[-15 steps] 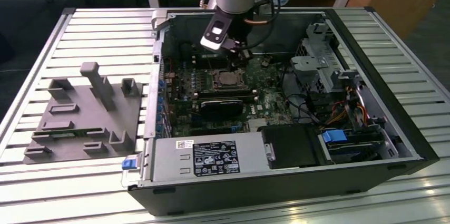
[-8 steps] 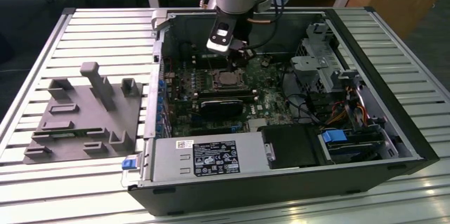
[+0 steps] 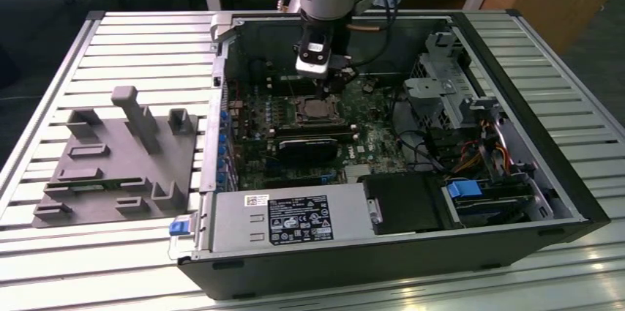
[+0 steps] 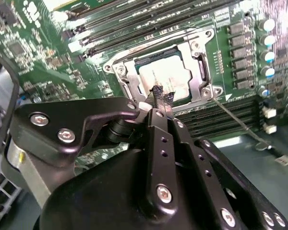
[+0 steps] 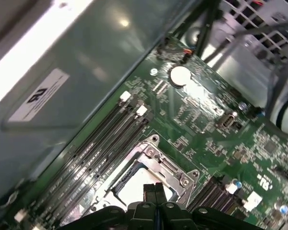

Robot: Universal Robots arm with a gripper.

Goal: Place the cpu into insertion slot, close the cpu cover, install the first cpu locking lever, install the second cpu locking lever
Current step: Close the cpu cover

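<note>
The cpu (image 4: 165, 75) lies flat in the insertion slot (image 3: 315, 110) on the green motherboard, its silvery top showing. The cpu cover (image 4: 196, 62) is down around it as a metal frame, also seen in the first wrist view as the cpu cover (image 5: 159, 162). My gripper (image 4: 161, 94) hangs just above the cpu's edge with its two black fingers pressed together and nothing between them. The exterior view has the gripper (image 3: 330, 83) just behind the slot. One thin wire locking lever (image 4: 236, 120) sticks out from a socket corner, away from the frame.
The motherboard sits inside an open computer case (image 3: 547, 201). Long black memory slots (image 4: 125, 21) run beside the socket, and a black heatsink block (image 3: 307, 148) lies in front of it. Cables and a drive cage (image 3: 459, 99) fill the exterior view's right. A grey fixture (image 3: 117, 157) stands left of the case.
</note>
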